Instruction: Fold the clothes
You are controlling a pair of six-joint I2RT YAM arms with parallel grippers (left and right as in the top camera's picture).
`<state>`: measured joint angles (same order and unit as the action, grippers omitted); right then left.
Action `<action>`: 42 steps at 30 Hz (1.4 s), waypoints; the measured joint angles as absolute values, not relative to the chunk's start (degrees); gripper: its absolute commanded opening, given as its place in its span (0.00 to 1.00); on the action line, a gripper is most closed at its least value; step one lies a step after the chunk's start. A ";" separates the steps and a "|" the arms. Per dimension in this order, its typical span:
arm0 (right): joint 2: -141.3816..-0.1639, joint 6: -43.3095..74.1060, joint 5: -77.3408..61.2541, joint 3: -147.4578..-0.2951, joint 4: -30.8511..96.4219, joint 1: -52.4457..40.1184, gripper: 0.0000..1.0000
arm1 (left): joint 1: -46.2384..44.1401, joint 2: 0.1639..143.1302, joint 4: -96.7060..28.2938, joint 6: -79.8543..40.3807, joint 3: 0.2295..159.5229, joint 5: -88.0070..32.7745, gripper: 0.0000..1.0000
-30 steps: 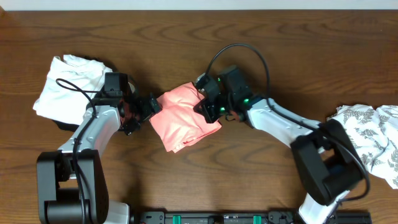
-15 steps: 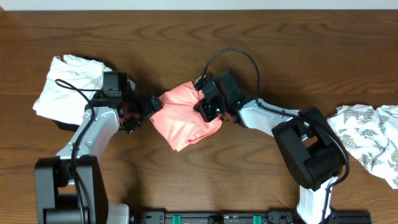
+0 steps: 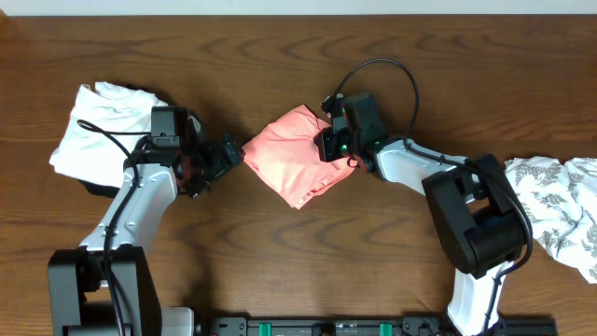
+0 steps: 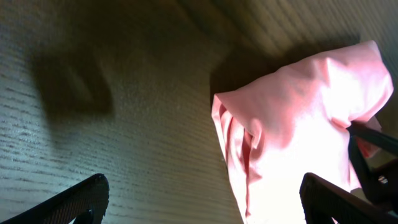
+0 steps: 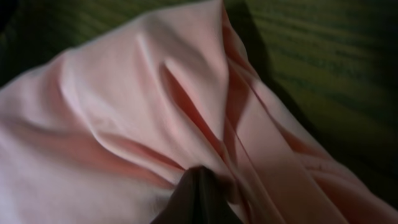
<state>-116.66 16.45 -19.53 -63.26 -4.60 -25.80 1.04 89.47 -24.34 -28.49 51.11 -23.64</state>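
Observation:
The salmon-pink garment (image 3: pixel 294 159) lies folded into a small bundle at the middle of the table. My right gripper (image 3: pixel 333 149) is shut on its right edge; in the right wrist view its dark fingertips (image 5: pixel 198 186) pinch the pink fabric (image 5: pixel 124 106). My left gripper (image 3: pixel 229 155) is open just left of the bundle and holds nothing. In the left wrist view its fingers (image 4: pixel 199 202) are spread wide, with the garment (image 4: pixel 298 130) ahead to the right. No lettering print shows.
A plain white folded garment (image 3: pixel 98 126) lies at the far left behind my left arm. A white cloth with grey leaf print (image 3: pixel 555 205) lies at the right edge. The tabletop (image 3: pixel 280 271) is dark wood.
My right gripper has pulled the pink bundle to the right and a little up. The bundle has slid away from my left gripper, which stays open in about the same place.

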 measured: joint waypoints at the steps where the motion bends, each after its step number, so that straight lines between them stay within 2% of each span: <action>1: -116.62 16.56 -19.57 -63.26 -4.80 -25.78 0.05 | 1.04 89.47 -24.49 -28.49 51.11 -23.64 0.98; 5: -115.48 16.47 -19.79 -63.26 -4.64 -25.23 0.05 | 1.04 89.47 -25.23 -28.49 51.11 -23.64 0.98; 15: -102.74 14.11 -15.27 -65.47 -1.87 -20.73 0.03 | 1.04 89.47 -25.32 -28.49 51.11 -23.66 0.98; 33: -115.39 10.61 -9.78 -65.45 1.61 -19.33 0.02 | 1.02 89.47 -26.59 -28.49 51.11 -23.66 0.98; 42: -115.52 10.24 -16.71 -66.30 11.18 -20.29 0.01 | 1.02 89.47 -26.57 -28.49 51.11 -23.66 0.98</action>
<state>-115.52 10.24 -16.71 -66.30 11.18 -20.29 1.02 89.47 -26.57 -28.49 51.11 -23.66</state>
